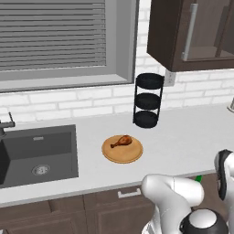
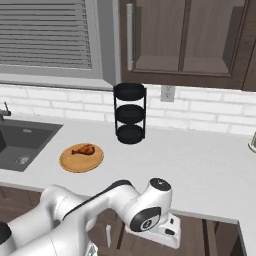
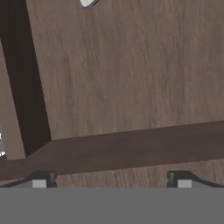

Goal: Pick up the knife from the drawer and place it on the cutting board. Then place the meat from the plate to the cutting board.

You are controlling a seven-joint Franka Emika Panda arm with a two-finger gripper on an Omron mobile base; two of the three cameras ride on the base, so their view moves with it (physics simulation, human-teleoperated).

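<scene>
The knife (image 3: 89, 2) shows as a pale blade tip with a sliver of green at the top edge of the hand view, lying on the open drawer's wooden floor (image 3: 131, 65). A green bit of its handle (image 1: 198, 178) peeks out beside the arm. My gripper (image 3: 111, 180) hangs open over the drawer's near wall, well short of the knife and holding nothing. The meat (image 1: 121, 141) (image 2: 84, 149), a reddish-brown drumstick, lies on the round tan plate (image 1: 114, 156) (image 2: 70, 164) on the counter. The cutting board is out of view.
A black three-tier rack (image 1: 148, 100) (image 2: 130, 114) stands behind the plate by the brick wall. A dark sink (image 1: 39, 153) is set into the counter at the left. Dark wall cabinets (image 2: 185, 40) hang above. A small pale object (image 2: 252, 142) sits at the counter's far right.
</scene>
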